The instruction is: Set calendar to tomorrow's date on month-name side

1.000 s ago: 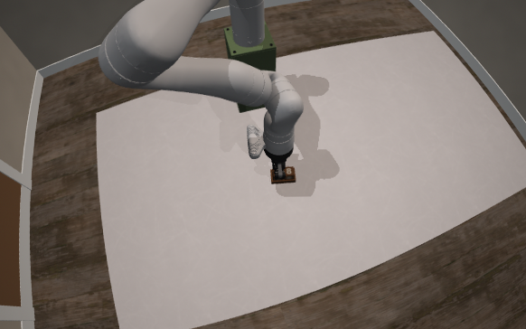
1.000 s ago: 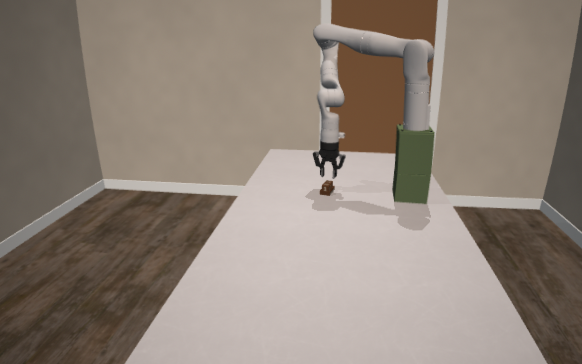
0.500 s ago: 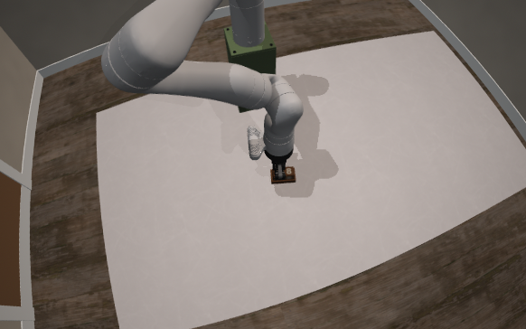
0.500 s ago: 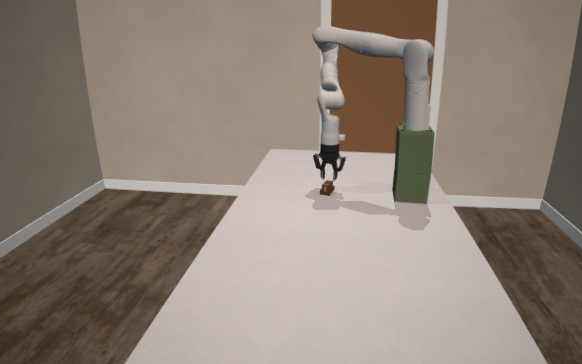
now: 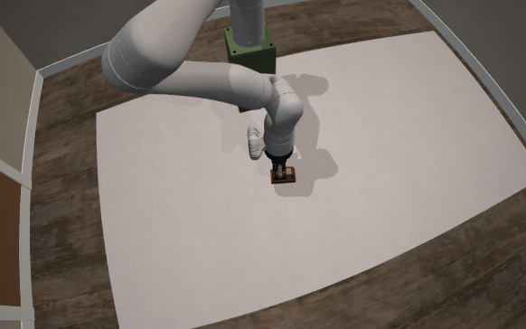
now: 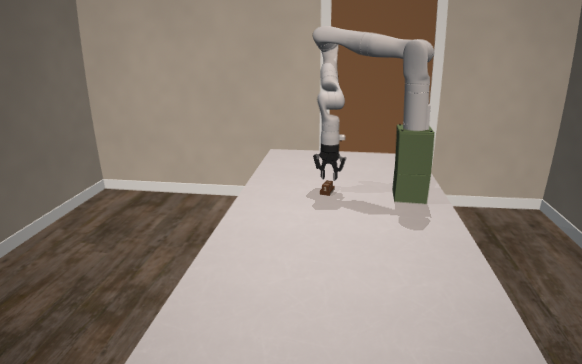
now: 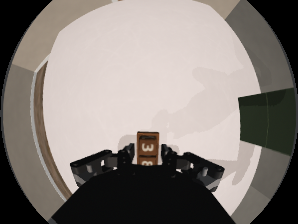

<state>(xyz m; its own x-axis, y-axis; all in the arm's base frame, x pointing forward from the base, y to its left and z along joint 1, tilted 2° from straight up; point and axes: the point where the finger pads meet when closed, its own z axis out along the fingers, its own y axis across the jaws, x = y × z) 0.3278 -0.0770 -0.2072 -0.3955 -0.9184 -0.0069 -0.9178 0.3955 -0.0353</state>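
Observation:
The small brown calendar tray (image 5: 283, 181) lies flat on the pale table top, close in front of the arm's base. It also shows in the exterior view (image 6: 327, 188) and in the wrist view (image 7: 148, 149). Two brown cubes with white digits stand in it side by side. One cube (image 5: 289, 171) shows past the fingers; the other is partly hidden by them. The digits are 3 and 8. My gripper (image 6: 329, 172) hangs straight down a little above the tray, its fingers half spread with nothing between them. It also shows in the overhead view (image 5: 279, 170).
The arm's green pedestal (image 6: 413, 165) stands on the table to the right of the tray, seen from above at the far edge (image 5: 249, 47). Dark wood floor runs along both sides of the table. A brown door (image 6: 383, 75) is behind the arm.

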